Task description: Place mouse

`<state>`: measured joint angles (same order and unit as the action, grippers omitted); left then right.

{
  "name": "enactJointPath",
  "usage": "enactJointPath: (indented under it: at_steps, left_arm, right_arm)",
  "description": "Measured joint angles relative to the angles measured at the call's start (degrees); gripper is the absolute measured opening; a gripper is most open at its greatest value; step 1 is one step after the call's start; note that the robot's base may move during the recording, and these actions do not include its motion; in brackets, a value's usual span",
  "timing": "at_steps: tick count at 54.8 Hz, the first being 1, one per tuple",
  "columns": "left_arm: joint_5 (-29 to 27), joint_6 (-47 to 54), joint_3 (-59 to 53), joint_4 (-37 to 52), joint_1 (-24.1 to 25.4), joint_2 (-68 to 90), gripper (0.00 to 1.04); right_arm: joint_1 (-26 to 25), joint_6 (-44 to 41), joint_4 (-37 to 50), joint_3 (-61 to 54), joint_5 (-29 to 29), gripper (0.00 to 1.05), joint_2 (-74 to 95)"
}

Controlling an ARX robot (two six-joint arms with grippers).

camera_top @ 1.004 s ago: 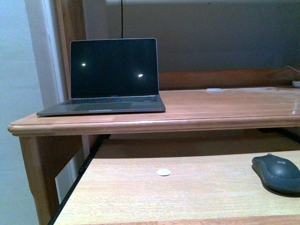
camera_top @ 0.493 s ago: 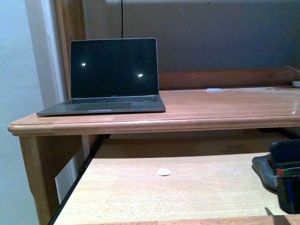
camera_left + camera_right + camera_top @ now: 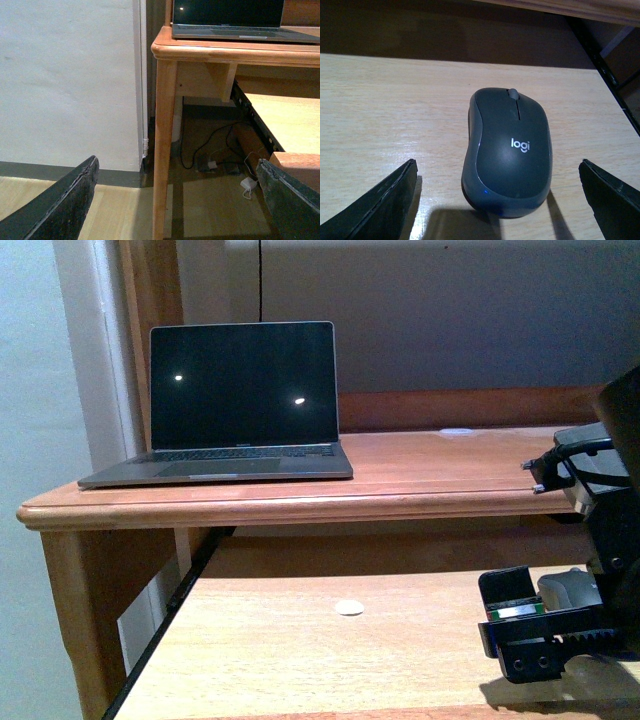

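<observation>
The mouse [image 3: 507, 150] lies flat on the pale lower tabletop [image 3: 380, 100], toward its right side, scroll wheel pointing toward the back under the upper tabletop [image 3: 450, 465]. The step in hand looks like the approach for the pick-up: the mouse is not yet grasped or lifted.

The right gripper [image 3: 497, 162] hangs low over the near end of the mouse, jaws wide apart and holding nothing. In the right wrist view one finger sits out on each side, well clear of the mouse's flanks. In the front view the gripper body hides most of the mouse, so contact cannot be ruled out there, but the wrist view suggests none.

The next move probably calls for going down and forward a little so the fingers straddle the widest part of the dome. The jaws would then close on its sides, low enough that the smooth shell does not squirt out.

The left gripper [image 3: 176, 160] is off to the side of the desk leg, aimed toward the floor, jaws likewise spread and empty.

Further out, a small white disc [image 3: 349, 608] rests mid-shelf, well apart from the mouse. A laptop [image 3: 243, 390] stands open on the upper tabletop at the left.
</observation>
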<state>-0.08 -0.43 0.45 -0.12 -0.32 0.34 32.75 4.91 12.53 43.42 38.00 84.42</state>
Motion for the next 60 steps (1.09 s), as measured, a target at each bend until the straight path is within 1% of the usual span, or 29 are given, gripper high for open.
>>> enactJointPath:
  at_steps: [24,25,27,28,30,32,37,40,42,50,60]
  left_arm:
    - [0.00,0.00,0.00,0.00,0.00,0.00,0.97]
    - [0.00,0.00,0.00,0.00,0.00,0.00,0.97]
    - [0.00,0.00,0.00,0.00,0.00,0.00,0.97]
    - [0.00,0.00,0.00,0.00,0.00,0.00,0.97]
    - [0.00,0.00,0.00,0.00,0.00,0.00,0.97]
    - [0.00,0.00,0.00,0.00,0.00,0.00,0.97]
    - [0.00,0.00,0.00,0.00,0.00,0.00,0.97]
    - [0.00,0.00,0.00,0.00,0.00,0.00,0.97]
    - [0.00,0.00,0.00,0.00,0.00,0.00,0.97]
    - [0.00,0.00,0.00,0.00,0.00,0.00,0.97]
    - [0.00,0.00,0.00,0.00,0.00,0.00,0.97]
  right_arm:
    - [-2.32,3.45,-5.44,8.92,0.02,0.97,9.16]
    - [-2.36,3.54,-5.55,9.09,0.00,0.96,9.31]
    - [-2.64,3.67,-5.70,9.62,-0.11,0.90,9.73]
    - [-2.80,3.72,-5.68,9.79,-0.15,0.85,9.94]
    - [-3.04,3.74,-5.68,9.88,-0.37,0.80,10.10]
    - [-3.17,3.91,-5.66,9.88,-0.46,0.76,10.14]
    - [-3.87,4.42,-5.57,9.86,-1.22,0.63,10.12]
    - [-4.20,4.57,-5.51,9.84,-1.79,0.58,9.79]
    - [-4.46,4.61,-5.49,9.62,-2.40,0.56,9.31]
    - [-5.29,4.85,-5.53,7.39,-4.85,0.56,5.57]
    - [-5.75,5.53,-8.26,4.55,-8.33,0.56,-5.14]
